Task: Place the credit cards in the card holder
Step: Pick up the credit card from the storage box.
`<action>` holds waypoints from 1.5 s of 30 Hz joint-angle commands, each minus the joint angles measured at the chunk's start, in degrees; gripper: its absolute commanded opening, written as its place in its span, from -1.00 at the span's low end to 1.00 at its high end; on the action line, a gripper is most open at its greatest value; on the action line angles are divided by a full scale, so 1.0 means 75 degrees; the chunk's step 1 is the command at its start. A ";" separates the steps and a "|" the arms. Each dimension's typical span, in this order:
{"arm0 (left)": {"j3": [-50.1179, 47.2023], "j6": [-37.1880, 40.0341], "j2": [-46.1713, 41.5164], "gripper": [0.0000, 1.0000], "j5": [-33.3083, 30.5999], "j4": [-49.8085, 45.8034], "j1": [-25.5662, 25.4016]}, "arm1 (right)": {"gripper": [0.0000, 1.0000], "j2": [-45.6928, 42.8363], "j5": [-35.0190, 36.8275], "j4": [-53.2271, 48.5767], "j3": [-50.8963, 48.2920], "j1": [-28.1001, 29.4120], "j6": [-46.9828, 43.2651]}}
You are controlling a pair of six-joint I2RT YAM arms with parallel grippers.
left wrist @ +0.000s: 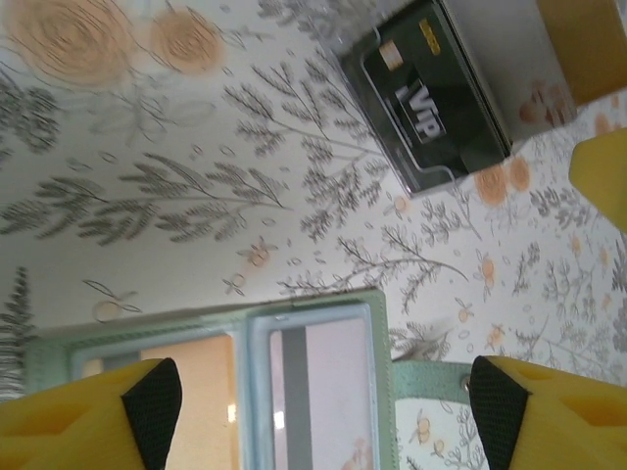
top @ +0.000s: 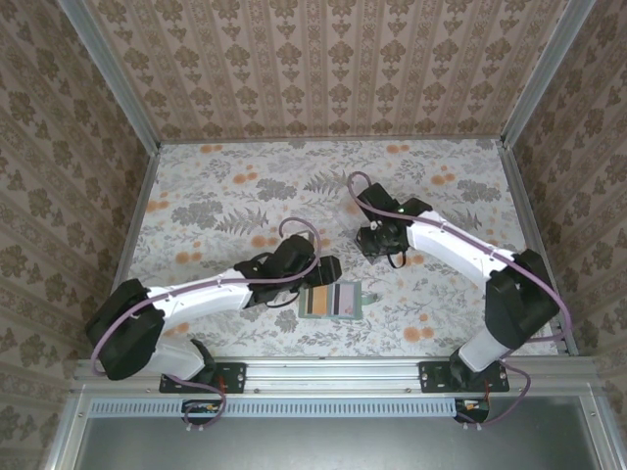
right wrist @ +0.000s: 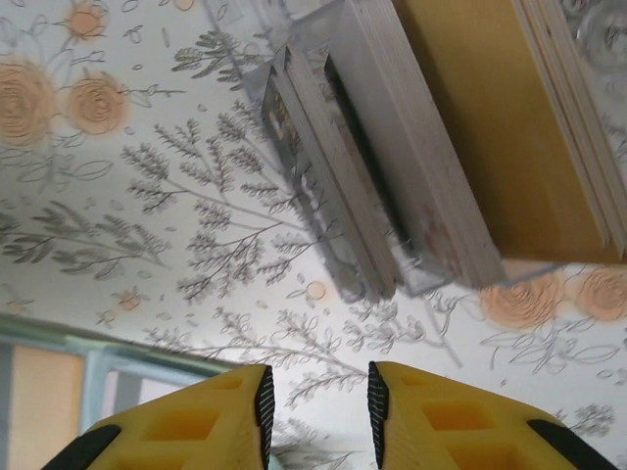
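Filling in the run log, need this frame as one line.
left tool: open, empty, over wallet | right tool: narrowly open, empty, facing clear box | black card: in box | wallet: lying open

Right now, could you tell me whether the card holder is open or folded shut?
Open: the holder lies spread flat on the table, its striped inside facing up.

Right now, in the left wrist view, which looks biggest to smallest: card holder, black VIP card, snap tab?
1. card holder, nearer the camera and partly cut off
2. black VIP card
3. snap tab
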 commanded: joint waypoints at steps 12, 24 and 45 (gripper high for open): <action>-0.0595 -0.0117 -0.0696 0.68 -0.0593 -0.0315 0.0513 | -0.30 0.1570 0.1757 -0.0943 0.1457 0.0303 -0.1142; -0.0917 -0.0269 -0.1067 0.70 -0.0735 -0.0326 0.0640 | -0.26 0.2353 0.3399 -0.1065 0.1807 0.1006 -0.1219; -0.1217 -0.0363 -0.1457 0.73 -0.0777 -0.0416 0.0810 | -0.18 0.3404 0.5383 -0.0935 0.1750 0.1641 -0.1235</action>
